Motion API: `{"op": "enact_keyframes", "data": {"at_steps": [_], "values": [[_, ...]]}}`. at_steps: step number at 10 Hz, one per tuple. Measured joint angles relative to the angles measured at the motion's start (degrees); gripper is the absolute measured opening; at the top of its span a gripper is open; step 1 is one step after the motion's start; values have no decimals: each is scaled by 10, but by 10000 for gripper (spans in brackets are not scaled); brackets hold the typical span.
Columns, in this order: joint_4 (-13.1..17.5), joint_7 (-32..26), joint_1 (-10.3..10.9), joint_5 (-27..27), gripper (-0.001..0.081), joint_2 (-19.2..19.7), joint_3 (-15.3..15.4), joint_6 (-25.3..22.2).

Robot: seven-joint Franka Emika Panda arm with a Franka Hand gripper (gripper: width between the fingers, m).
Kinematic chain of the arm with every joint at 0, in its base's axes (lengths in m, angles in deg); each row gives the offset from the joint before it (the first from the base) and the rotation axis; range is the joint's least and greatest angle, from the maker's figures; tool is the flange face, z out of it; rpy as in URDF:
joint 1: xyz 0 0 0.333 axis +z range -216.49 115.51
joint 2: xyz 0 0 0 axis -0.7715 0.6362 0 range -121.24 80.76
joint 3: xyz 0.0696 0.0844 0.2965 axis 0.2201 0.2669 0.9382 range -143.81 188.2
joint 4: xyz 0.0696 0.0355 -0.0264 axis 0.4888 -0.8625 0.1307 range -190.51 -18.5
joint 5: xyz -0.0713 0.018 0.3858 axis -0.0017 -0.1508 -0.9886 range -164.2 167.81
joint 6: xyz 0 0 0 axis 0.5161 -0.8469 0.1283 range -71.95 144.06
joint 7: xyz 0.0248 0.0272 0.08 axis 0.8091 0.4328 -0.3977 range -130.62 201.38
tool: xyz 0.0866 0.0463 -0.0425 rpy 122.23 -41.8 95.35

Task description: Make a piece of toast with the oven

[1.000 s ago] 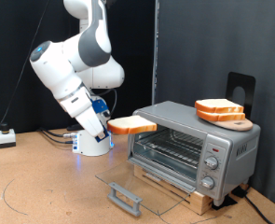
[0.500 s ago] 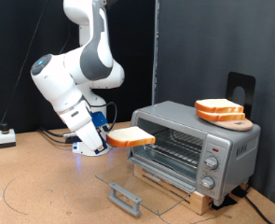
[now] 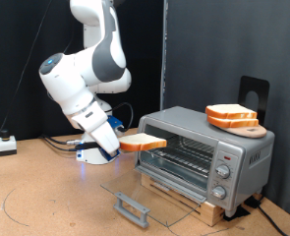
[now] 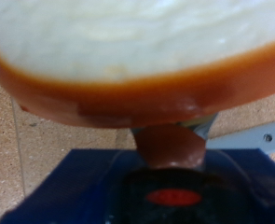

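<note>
In the wrist view the piece of toast fills the upper half of the frame and hides the fingertips; its face is pale and its crust orange-brown. In the exterior view the gripper holds a spatula with the flat slice level on it, just before the oven. The oven's glass door lies open and its wire rack shows. More slices are stacked on the oven's top.

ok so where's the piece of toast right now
In the exterior view the piece of toast is in the air near the middle, held flat on the spatula, just left of the oven and level with its open front.
</note>
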Motion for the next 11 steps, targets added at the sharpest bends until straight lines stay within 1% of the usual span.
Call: {"op": "enact_keyframes", "data": {"at_steps": [2, 4, 7, 8, 11], "values": [[1, 5, 4, 17, 411, -2, 19, 14], [1, 26, 5, 32, 411, -2, 37, 25], [0, 58, 8, 33, 411, -1, 60, 26], [-2, 65, 10, 33, 411, -2, 70, 31], [-18, 80, 22, 30, 411, -2, 100, 67]]}}
